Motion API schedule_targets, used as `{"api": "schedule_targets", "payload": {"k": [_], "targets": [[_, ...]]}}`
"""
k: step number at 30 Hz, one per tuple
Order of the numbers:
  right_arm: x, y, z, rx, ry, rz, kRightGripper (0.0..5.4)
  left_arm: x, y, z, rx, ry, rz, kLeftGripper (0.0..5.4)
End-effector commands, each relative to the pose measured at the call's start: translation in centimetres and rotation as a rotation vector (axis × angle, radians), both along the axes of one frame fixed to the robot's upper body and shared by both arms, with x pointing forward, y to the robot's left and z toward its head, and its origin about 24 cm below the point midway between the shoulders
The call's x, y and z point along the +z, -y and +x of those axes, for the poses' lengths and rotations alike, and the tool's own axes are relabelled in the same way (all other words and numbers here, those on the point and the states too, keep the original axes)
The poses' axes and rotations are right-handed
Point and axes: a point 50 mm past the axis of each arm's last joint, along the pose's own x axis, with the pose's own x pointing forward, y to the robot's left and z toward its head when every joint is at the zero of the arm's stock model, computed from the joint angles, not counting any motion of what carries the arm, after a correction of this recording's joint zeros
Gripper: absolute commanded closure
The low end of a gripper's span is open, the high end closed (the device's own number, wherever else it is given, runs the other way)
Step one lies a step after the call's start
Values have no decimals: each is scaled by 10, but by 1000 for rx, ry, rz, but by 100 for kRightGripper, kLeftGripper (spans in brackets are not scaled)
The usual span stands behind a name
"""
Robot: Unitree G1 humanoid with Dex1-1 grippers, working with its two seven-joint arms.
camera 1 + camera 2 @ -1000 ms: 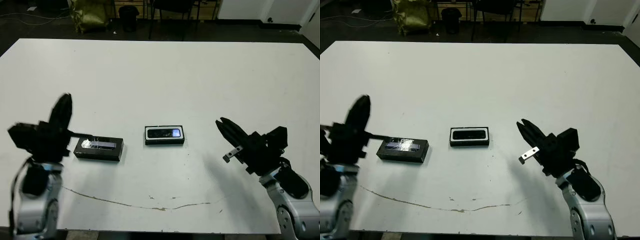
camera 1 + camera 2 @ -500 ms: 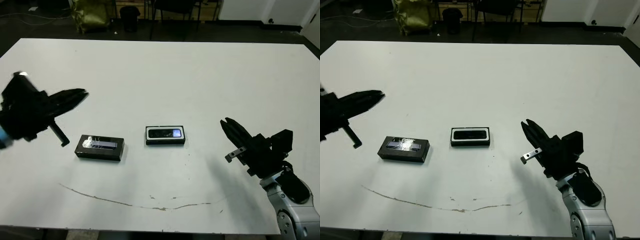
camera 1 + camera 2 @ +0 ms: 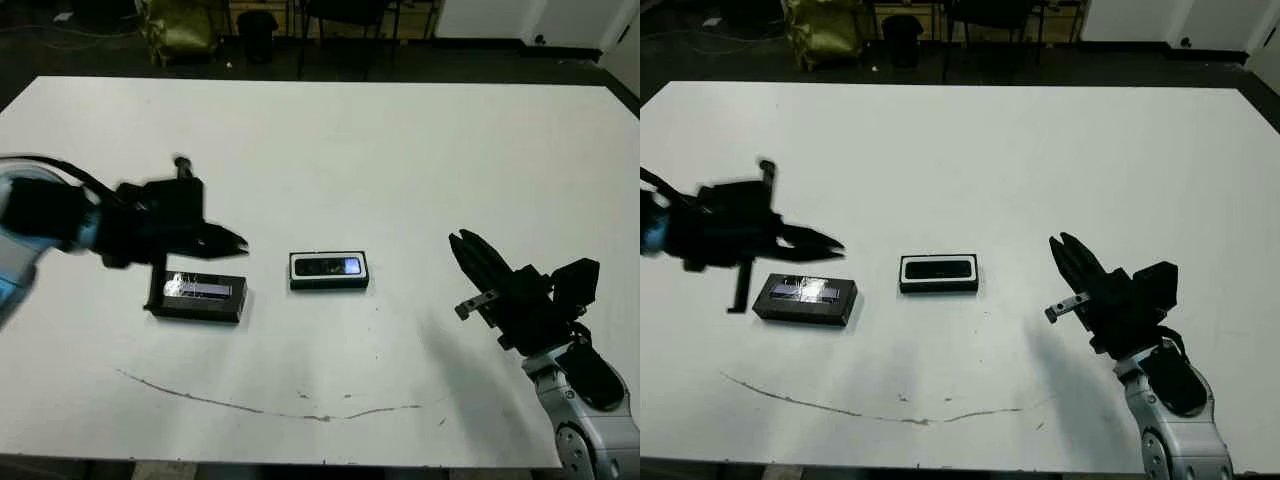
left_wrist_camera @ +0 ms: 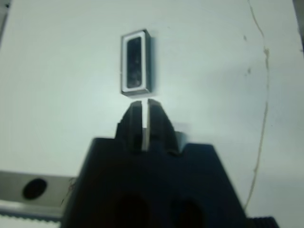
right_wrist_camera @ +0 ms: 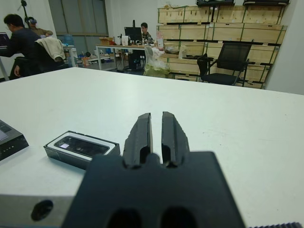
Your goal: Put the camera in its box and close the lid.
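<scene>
1. Left eye view shows the white counter (image 3: 420, 150) carrying every piece, bare but for a thin dark scuff line along its near part.
2. Two arms frame the scene. The left tool (image 3: 232, 242) reaches in over the lid, its tips pointing toward the box. The right tool (image 3: 468, 252) hangs over the counter's right side, well apart from everything.
3. The lid (image 3: 198, 297) lies flat on the counter, left of centre, silvery strip up, partly under the blurred left arm. It has not been lifted, so closing is still to do.
4. The box (image 3: 329, 271) sits near the middle of the counter, to the right of the lid and apart from it, open with its white lining showing as a rim.
5. The camera (image 3: 332, 266) already rests inside the box, its bluish window facing up. By these pictures the first half of the task looks done; what remains is to pick up the lid and seat it over the box.
6. In the left wrist view the left tool's fingers (image 4: 136, 118) stand almost together with only a thin slit between them, grasping nothing, and the box lies just beyond their tips.
7. The right tool's fingers (image 5: 140, 135) are likewise nearly closed and empty, with the box off to one side.
</scene>
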Motion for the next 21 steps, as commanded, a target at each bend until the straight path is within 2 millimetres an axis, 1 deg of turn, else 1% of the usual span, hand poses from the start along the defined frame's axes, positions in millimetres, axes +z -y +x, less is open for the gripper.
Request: {"api": "schedule_targets", "payload": {"k": [1, 5, 15, 21], "targets": [[-4, 1, -1, -9, -12, -6, 538, -6, 0, 1, -10, -32, 50, 540], [-4, 0, -2, -7, -12, 3, 538, -8, 0, 1, -25, -55, 111, 540], [-7, -1, -2, -5, -9, 23, 538, -17, 3, 2, -81, -190, 260, 540], [-7, -1, -4, -17, -16, 14, 538, -24, 6, 2, -158, -194, 334, 540]]}}
